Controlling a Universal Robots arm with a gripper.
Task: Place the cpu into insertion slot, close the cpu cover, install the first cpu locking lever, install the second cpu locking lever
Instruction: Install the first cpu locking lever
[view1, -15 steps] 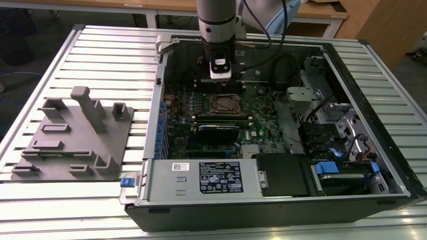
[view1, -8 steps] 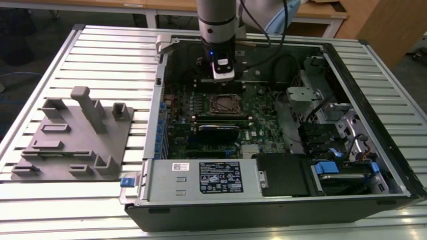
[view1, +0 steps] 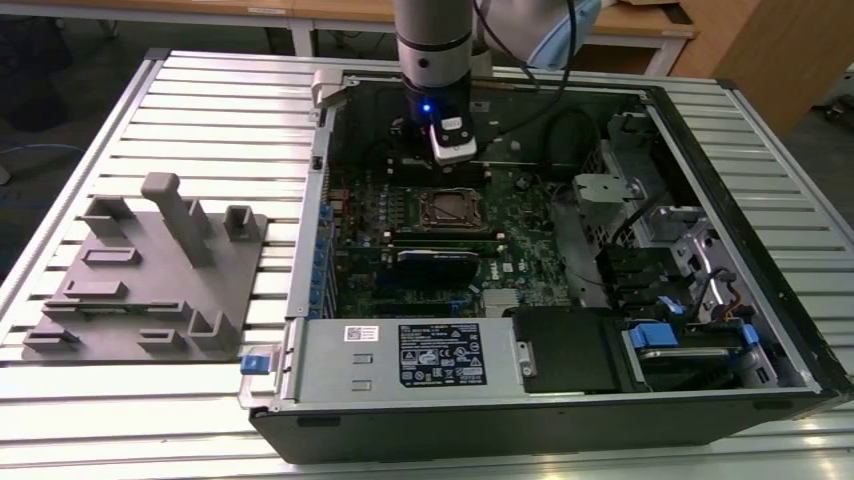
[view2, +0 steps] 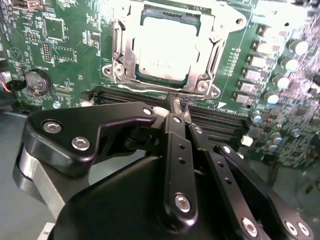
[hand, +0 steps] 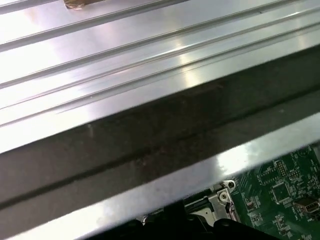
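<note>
End effector (view2: 176, 107), fingers pinched together and empty, sits just beside the covered cpu (view2: 162, 47), by the cpu cover (view2: 122, 60).

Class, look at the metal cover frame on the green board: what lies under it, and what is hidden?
Through the window of the cpu cover shows the silver top of the cpu, lying in the insertion slot. The frame and chip hide the slot's contacts. The gripper is beside it, fingers together.

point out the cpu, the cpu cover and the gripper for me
cpu (view2: 162, 47), second wrist view, on the middle of its silver-grey top.
cpu cover (view2: 122, 50), second wrist view, on one side bar of the metal frame lying around the chip.
gripper (view2: 176, 107), second wrist view, between the black fingertips, close beside the socket's edge.
</note>
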